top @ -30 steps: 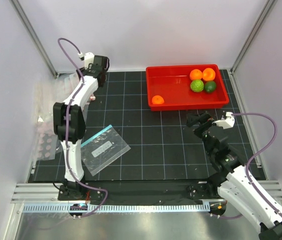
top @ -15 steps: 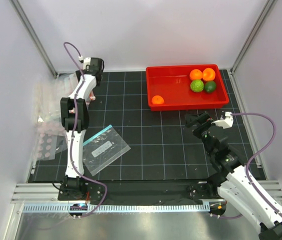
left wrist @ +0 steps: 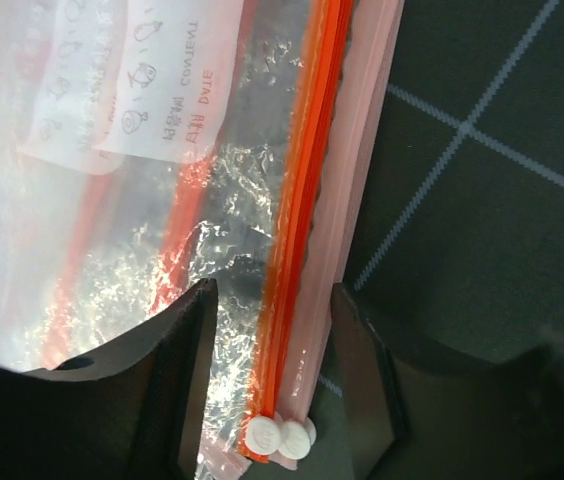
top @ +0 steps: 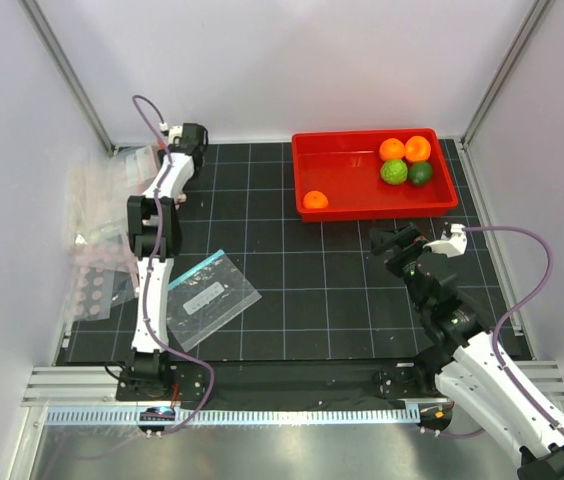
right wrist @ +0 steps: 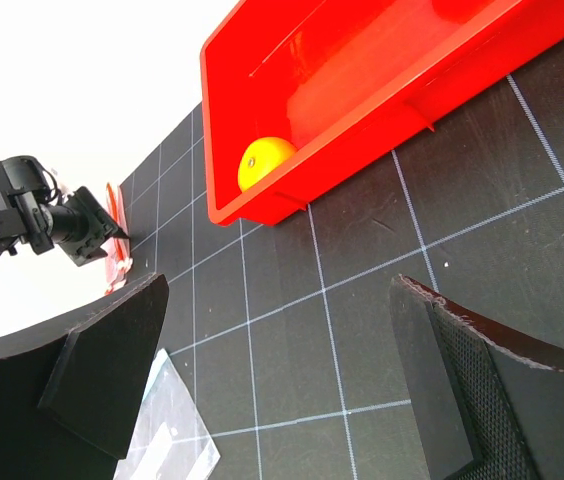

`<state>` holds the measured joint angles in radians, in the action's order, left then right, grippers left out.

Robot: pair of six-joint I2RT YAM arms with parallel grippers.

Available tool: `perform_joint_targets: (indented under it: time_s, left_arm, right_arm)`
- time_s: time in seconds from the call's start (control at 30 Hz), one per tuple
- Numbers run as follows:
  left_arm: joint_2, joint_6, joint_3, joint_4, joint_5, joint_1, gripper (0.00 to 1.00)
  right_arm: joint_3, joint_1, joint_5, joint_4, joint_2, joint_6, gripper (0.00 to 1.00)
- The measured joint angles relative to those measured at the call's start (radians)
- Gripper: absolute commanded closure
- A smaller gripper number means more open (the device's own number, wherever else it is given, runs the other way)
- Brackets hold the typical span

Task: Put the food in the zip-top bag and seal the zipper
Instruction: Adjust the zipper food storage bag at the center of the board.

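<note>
- At the far left edge of the desk (top: 302, 300), your zip-top bag (left wrist: 152, 230) lies flat among other clear plastic, with its white label (left wrist: 132, 70) towards the top of the left wrist view.
- The zipper (left wrist: 307, 190) runs along the bag's mouth, right beside the bare gridded desk. It ends in two small white round tabs (left wrist: 280, 437) close to the wrist camera.
- Your left fingers (left wrist: 187, 370) are released and spread, one on each side of the zipper. You can see a gap on both sides. Whether they touch the film cannot be told.
- A clear pouch with a teal-blue edge (top: 210, 295) lies flat just right of the left arm, well apart from the zip-top bag.
- The red tray (top: 347, 170) sits at the far right and holds all the food.
  - One orange fruit (top: 315, 200) is alone at the tray's near-left corner.
  - Two more orange fruits (top: 392, 149) sit side by side at the far right.
  - The bumpy light green fruit (top: 394, 171) and smooth dark green fruit (top: 421, 173) sit just in front of those two.
- Your right fingers (right wrist: 102, 350) are released and hold nothing. They hover over the desk near the tray's near wall, not touching it.
</note>
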<state>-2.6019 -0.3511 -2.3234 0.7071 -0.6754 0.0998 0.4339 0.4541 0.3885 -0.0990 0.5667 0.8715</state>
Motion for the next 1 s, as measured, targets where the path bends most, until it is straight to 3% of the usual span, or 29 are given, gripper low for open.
perform_joint_targets:
  time_s: [0.07, 0.1, 0.17, 0.2, 0.27, 0.43, 0.57, 0.83, 0.87, 0.9, 0.97, 1.0]
  left_arm:
    - [0.000, -0.012, 0.002, 0.000, 0.013, -0.013, 0.53]
    - [0.000, -0.015, 0.004, -0.002, 0.016, -0.018, 0.63]
    - [0.001, -0.022, 0.008, -0.005, 0.025, -0.027, 0.74]
    - [0.001, -0.021, 0.010, -0.005, 0.030, -0.029, 0.88]
    - [0.001, -0.028, 0.014, -0.006, 0.039, -0.031, 1.00]
    - [0.016, -0.018, 0.046, -0.024, 0.035, -0.028, 1.00]
    - [0.071, 0.005, 0.155, -0.057, -0.003, -0.008, 1.00]
    - [0.160, 0.010, 0.252, -0.023, -0.035, 0.092, 0.99]
    - [0.173, 0.008, 0.252, -0.013, -0.035, 0.098, 0.93]
    - [0.187, 0.007, 0.253, 0.001, -0.034, 0.102, 0.80]
    - [0.223, 0.011, 0.274, 0.012, -0.032, 0.103, 0.36]
    - [0.246, 0.012, 0.293, 0.018, -0.034, 0.100, 0.30]
  right_arm:
    - [0.000, 0.000, -0.001, 0.000, 0.000, 0.000, 0.00]
    - [0.000, 0.000, -0.002, 0.000, 0.000, 0.000, 0.00]
    - [0.000, 0.000, -0.003, 0.000, 0.000, 0.001, 0.00]
    - [0.000, 0.000, -0.003, 0.000, 0.000, 0.001, 0.00]
    - [0.000, 0.000, -0.004, 0.000, 0.000, 0.001, 0.00]
    - [0.000, 0.000, -0.005, 0.000, 0.001, 0.001, 0.00]
    - [0.000, 0.000, -0.007, 0.000, 0.003, 0.002, 0.00]
    - [0.000, 0.000, -0.006, 0.000, 0.003, 0.001, 0.00]
    - [0.000, 0.000, -0.006, 0.000, 0.003, 0.001, 0.00]
    - [0.000, 0.000, -0.006, 0.000, 0.003, 0.001, 0.00]
    - [0.000, 0.000, -0.006, 0.000, 0.003, 0.000, 0.00]
    - [0.000, 0.000, -0.006, 0.000, 0.003, 0.000, 0.00]
